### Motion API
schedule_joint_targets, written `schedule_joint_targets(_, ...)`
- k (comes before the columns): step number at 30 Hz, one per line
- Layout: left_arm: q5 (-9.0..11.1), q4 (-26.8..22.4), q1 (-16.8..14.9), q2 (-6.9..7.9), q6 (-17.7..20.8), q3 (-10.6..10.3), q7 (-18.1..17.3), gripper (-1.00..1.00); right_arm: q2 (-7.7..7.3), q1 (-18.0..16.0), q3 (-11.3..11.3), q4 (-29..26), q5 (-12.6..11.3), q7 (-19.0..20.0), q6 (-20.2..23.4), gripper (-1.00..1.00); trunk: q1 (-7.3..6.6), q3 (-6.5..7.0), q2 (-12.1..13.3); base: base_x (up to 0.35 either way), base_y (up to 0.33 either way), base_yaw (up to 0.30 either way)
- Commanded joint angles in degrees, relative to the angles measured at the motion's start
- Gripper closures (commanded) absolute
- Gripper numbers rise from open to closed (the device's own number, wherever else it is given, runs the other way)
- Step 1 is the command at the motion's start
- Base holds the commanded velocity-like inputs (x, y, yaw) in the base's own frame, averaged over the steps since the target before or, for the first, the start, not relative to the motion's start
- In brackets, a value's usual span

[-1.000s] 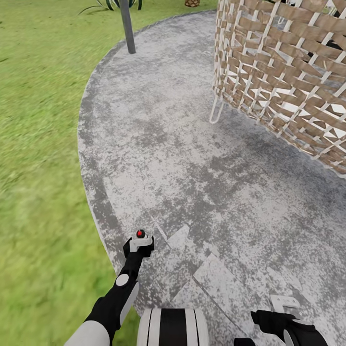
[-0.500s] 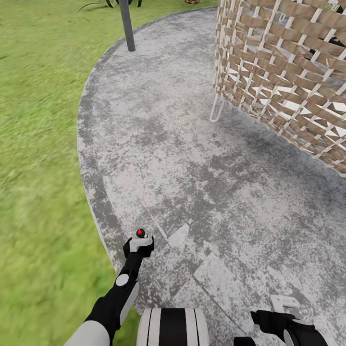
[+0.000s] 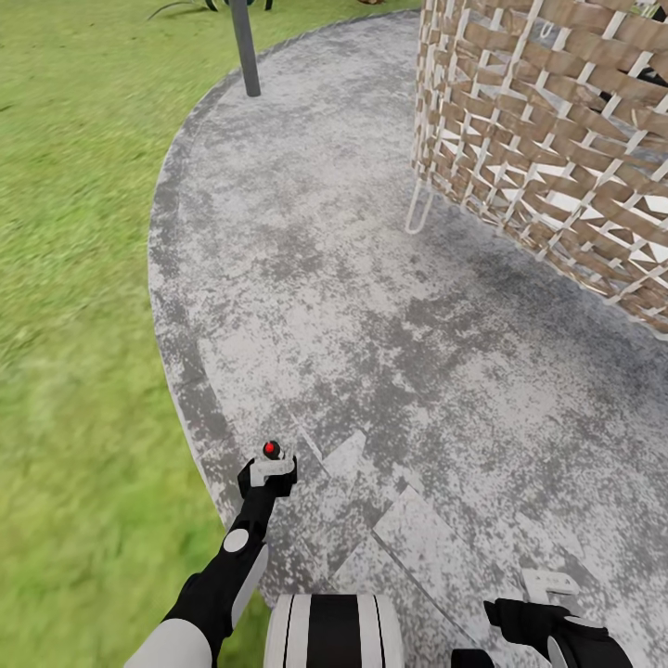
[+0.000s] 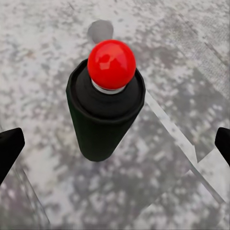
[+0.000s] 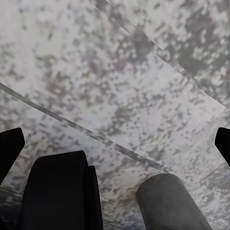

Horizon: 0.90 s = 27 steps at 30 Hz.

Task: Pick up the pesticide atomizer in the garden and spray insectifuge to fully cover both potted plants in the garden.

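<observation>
Over mottled grey paved patio [image 3: 371,306], left gripper [image 3: 268,471] open above dark green pesticide atomizer [image 4: 105,115], red dot upward. Right gripper [image 3: 547,594] spread wide, empty. Advice: carry bottle upright and level; steer past woven wicker chair [image 3: 557,139].

It is a garden: green lawn [image 3: 65,278] borders a round grey paved patio [image 3: 371,353] with a woven wicker chair [image 3: 557,139] and post [image 3: 245,46].
</observation>
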Motion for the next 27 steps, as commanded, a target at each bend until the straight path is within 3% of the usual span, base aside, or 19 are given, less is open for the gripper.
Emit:
schedule_joint_targets(1,0.0,0.03,-0.02,0.04,-0.17,-0.27,0.5,-1.0,-0.01,-0.02,-0.01,-0.06,-0.03,0.03,0.27,-1.0,-0.01,-0.08,-0.01,0.0,0.0,0.0)
schedule_joint_targets(27,0.0,0.03,-0.02,0.04,-0.17,-0.28,0.5,-1.0,-0.01,-0.02,0.05,-0.06,-0.03,0.03,0.27,-1.0,-0.01,-0.19,-0.01,0.037,0.0,0.0)
